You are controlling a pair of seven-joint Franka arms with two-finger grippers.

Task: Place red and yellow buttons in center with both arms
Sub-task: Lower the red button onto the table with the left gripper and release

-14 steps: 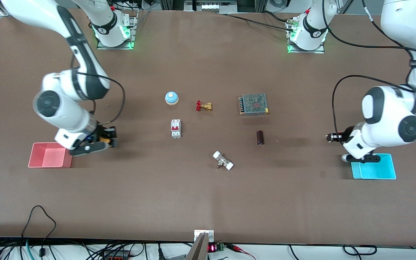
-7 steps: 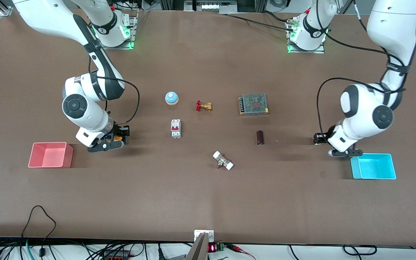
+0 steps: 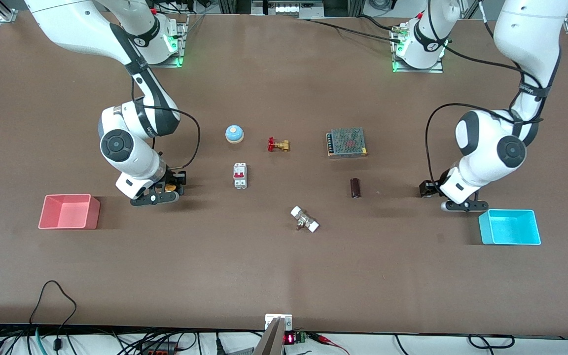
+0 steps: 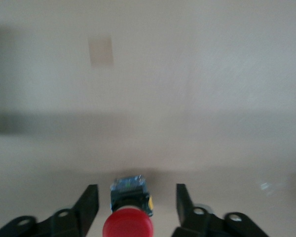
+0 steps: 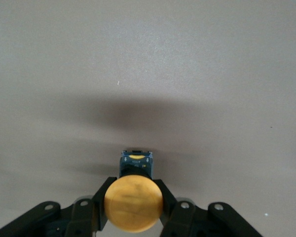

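**Carry both buttons to the middle, then set them down low**

Right gripper [image 5: 133, 197] clamps the yellow button [image 5: 133, 202] above bare table [image 3: 274, 266] beside the pink tray [image 3: 69, 212]. Left gripper [image 4: 135, 205] stands wide around the red button [image 4: 128, 224], seemingly already loose, near the cyan tray [image 3: 510, 227]: letting it go

No legible text, label or brand on any item. The one sign visible is a small red lit display [image 3: 289, 338] at the table edge nearest the front camera, well apart from both grippers' jaws; its digits cannot be read.
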